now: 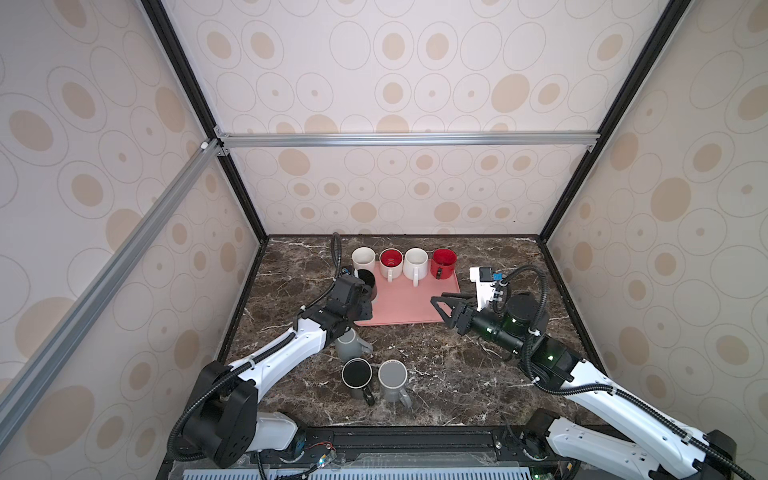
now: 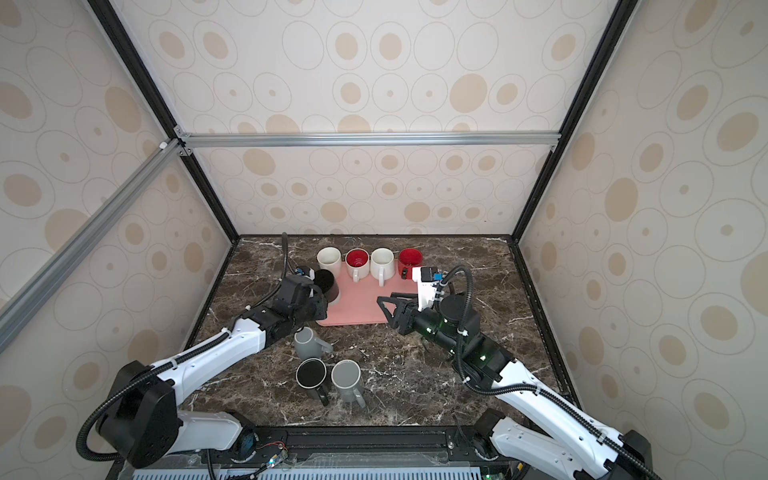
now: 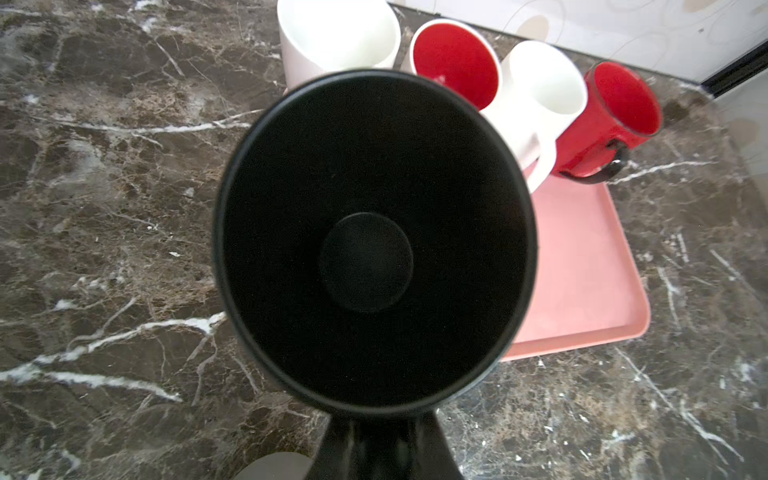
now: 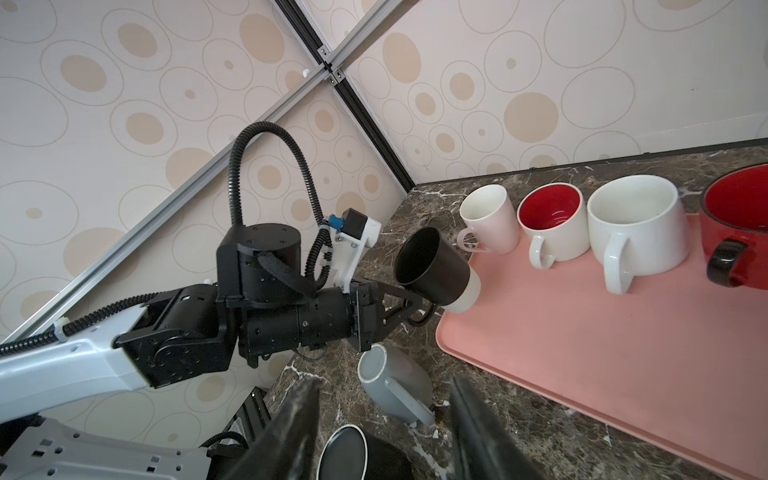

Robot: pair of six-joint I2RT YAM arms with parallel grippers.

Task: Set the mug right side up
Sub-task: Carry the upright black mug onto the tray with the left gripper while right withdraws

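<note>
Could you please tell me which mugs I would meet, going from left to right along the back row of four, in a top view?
Cream mug → red-lined white mug → white mug → red mug.

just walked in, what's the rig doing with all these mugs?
The left gripper is shut on the handle of the black mug, holding it tilted over the left edge of the pink tray, mouth angled up toward the arm. Whether its base touches the tray is unclear. The right gripper hangs open and empty over the tray's right side. A row of four mugs stands upright along the tray's far edge. A grey mug stands upside down on the table.
</note>
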